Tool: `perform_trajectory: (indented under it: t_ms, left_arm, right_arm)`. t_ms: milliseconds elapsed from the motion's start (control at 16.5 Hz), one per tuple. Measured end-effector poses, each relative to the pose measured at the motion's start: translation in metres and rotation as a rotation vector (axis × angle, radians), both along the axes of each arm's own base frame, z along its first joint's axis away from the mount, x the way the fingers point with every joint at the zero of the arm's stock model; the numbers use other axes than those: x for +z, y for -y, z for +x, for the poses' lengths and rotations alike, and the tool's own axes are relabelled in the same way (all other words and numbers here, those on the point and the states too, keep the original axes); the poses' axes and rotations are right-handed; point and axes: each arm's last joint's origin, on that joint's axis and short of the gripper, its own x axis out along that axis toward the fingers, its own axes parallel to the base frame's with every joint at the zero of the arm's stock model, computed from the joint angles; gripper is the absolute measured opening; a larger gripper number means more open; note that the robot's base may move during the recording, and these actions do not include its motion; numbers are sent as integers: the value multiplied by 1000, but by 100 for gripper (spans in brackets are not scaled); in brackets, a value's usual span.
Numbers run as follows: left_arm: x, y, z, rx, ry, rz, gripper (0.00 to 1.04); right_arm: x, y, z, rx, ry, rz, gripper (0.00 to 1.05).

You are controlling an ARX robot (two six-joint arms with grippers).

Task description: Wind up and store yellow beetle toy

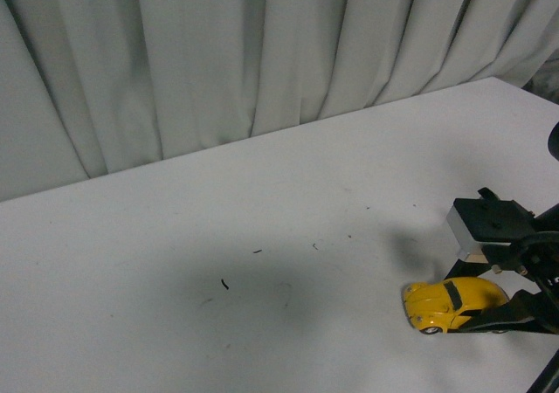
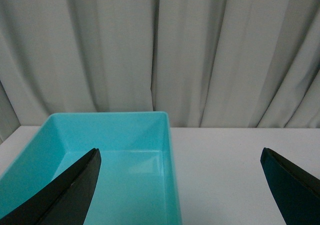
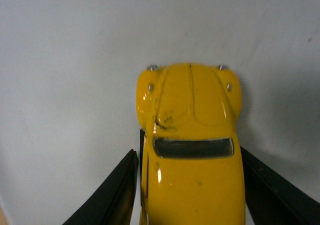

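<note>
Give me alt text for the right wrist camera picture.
A yellow beetle toy sits between the black fingers of the right hand, seen from above on a white table. Dark scuffs mark its hood.

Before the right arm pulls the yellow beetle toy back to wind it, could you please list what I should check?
1. Fingers of right gripper flank yellow beetle toy: ok.
2. Grip firm on both sides: cannot tell.
3. Toy upright on white table: ok.
4. Spare left gripper open: ok.
5. Inside of turquoise bin empty where visible: ok.
6. Path from toy to bin: cannot tell; front view omits bin.
</note>
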Motion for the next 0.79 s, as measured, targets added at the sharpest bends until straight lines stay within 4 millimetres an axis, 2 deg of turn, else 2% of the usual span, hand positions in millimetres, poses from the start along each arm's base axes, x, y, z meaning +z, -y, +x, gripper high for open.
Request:
perform_trajectory:
  t_ms: [243,304,365,790]
  left_arm:
    - [0,0,0,0,0,0,98]
    - [0,0,0,0,0,0,98]
    - [0,0,0,0,0,0,98]
    - [0,0,0,0,0,0,98]
  right_arm:
    - [-2,-5,2,0,-18,-13,94]
    - [-2,-7,2,3,-15,-14,100]
    - [-1,-8,3,5,-12,-16,97]
    - [-2,-15,8,16,2,-22,98]
